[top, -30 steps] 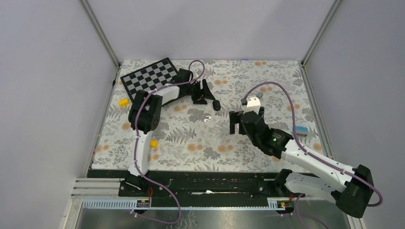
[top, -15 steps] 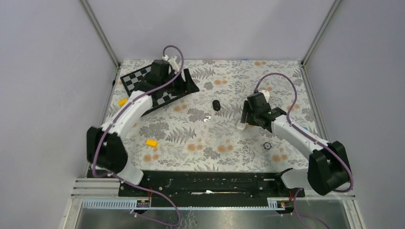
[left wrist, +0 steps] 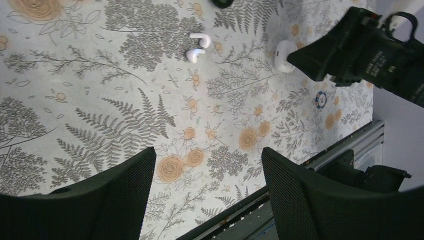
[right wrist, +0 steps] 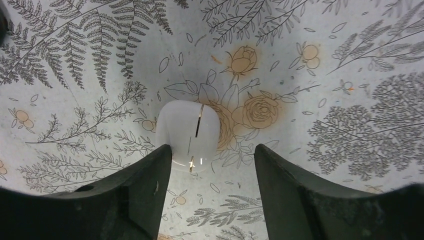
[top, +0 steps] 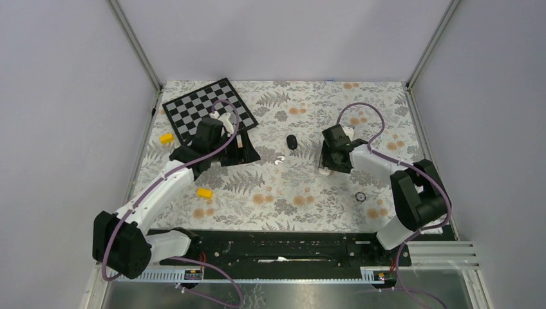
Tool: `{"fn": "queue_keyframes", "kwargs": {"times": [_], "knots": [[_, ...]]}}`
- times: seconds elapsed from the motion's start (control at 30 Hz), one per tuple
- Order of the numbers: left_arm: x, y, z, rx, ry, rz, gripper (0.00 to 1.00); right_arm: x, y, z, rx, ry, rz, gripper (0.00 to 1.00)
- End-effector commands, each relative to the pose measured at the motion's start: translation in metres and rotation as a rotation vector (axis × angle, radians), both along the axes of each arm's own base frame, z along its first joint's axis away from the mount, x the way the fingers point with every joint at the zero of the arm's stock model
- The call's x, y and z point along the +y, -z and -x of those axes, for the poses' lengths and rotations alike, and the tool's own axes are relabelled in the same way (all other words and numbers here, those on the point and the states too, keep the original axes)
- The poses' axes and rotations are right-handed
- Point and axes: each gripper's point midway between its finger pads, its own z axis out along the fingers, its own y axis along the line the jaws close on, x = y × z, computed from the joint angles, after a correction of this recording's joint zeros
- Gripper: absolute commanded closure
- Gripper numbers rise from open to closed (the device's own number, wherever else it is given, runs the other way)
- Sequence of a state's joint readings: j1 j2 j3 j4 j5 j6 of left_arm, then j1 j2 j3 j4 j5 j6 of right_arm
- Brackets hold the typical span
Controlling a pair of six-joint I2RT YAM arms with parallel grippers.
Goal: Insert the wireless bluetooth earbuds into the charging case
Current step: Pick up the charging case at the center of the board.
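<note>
A cloth (top: 290,193) printed with grey ferns and orange flowers covers the table. A black-and-white checkerboard (top: 193,106) lies flat at its far left corner, turned askew. One yellow block (top: 167,138) sits just beside the board's left corner. A second yellow block (top: 205,192) lies nearer the front, well apart from the first. A black computer mouse (top: 292,141) rests near the middle of the cloth. A small round disc (top: 360,196) lies right of centre toward the front. It may be a dark ring with a pale centre, but it is too small to tell. A black rail (top: 277,241) runs along the near edge, and plain grey walls (top: 283,38) stand around.
</note>
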State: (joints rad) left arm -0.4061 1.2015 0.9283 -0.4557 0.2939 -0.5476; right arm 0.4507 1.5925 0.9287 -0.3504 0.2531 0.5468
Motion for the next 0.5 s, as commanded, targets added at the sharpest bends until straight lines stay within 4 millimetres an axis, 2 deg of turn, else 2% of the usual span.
{"fn": "queue_keyframes", "kwargs": {"times": [0.0, 0.27, 0.47], "knots": [[-0.007, -0.012, -0.003, -0.069, 0.027, -0.009, 0.21, 0.017, 0.001, -0.009, -0.007, 0.030, -0.080, 0.33], [-0.018, -0.007, 0.001, -0.052, 0.043, 0.001, 0.21, 0.051, 0.001, -0.011, -0.013, 0.000, -0.207, 0.34], [-0.018, -0.002, 0.008, -0.039, 0.046, 0.002, 0.21, 0.056, -0.004, -0.013, -0.040, -0.010, -0.229, 0.51]]}}
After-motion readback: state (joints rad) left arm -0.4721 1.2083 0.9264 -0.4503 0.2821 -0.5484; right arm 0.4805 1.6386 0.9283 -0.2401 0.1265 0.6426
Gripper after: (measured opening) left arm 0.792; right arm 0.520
